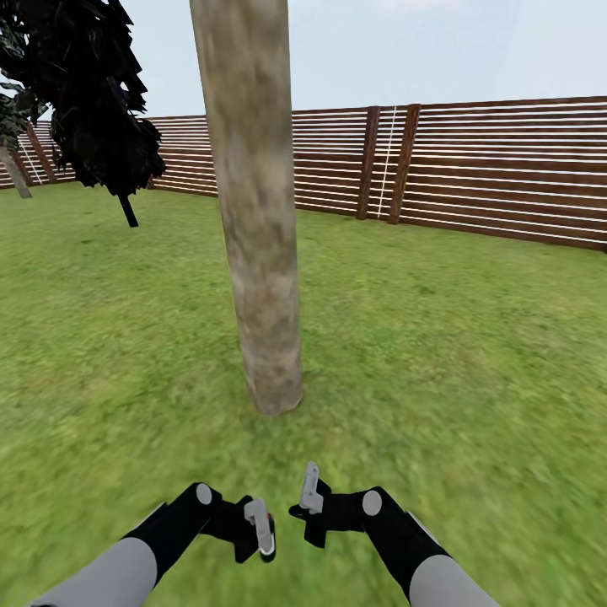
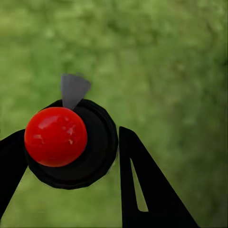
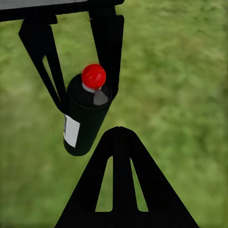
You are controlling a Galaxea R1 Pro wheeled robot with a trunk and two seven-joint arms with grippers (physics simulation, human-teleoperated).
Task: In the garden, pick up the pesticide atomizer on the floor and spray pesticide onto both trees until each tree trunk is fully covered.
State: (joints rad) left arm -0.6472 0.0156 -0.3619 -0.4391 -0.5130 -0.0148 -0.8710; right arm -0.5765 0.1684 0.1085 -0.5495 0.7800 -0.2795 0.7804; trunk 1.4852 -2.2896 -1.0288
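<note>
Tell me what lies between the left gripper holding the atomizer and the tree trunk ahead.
Only bare grass, in the head view, between the left gripper with the atomizer and the tree trunk.

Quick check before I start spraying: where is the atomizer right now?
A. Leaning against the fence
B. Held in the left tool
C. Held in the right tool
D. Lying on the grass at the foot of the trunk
B. The right wrist view shows the black, red-capped atomizer clamped between the left tool's fingers above the grass, and the left wrist view looks straight down on its red cap.
</note>
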